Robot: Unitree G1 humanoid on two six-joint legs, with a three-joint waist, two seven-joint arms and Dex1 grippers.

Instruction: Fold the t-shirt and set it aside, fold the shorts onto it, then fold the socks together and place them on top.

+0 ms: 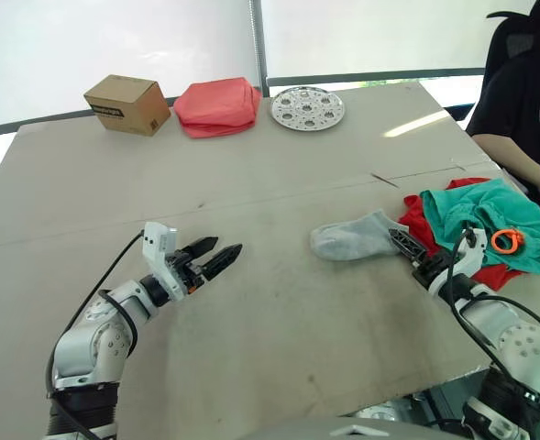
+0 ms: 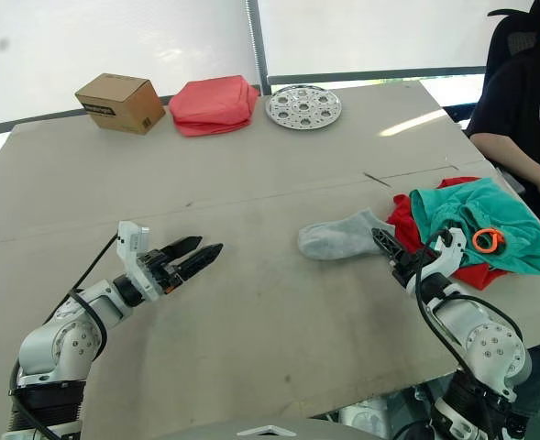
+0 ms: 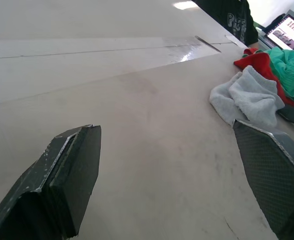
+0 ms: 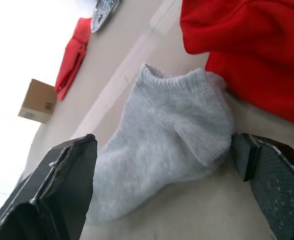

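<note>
One grey sock (image 1: 354,237) lies flat on the table (image 1: 251,183), touching the red t-shirt (image 1: 420,220); teal shorts (image 1: 490,218) heaped on the shirt at the right edge; right gripper (image 1: 402,244) spread wide around the sock's heel end, gripping nothing; left gripper (image 1: 216,256) parted, empty, well apart.

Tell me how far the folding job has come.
The t-shirt, shorts and sock don't look folded yet. The red t-shirt lies crumpled under the bunched teal shorts. The open right gripper sits at the right end of a grey sock; the open left gripper holds nothing. All the folding and stacking remains.
</note>
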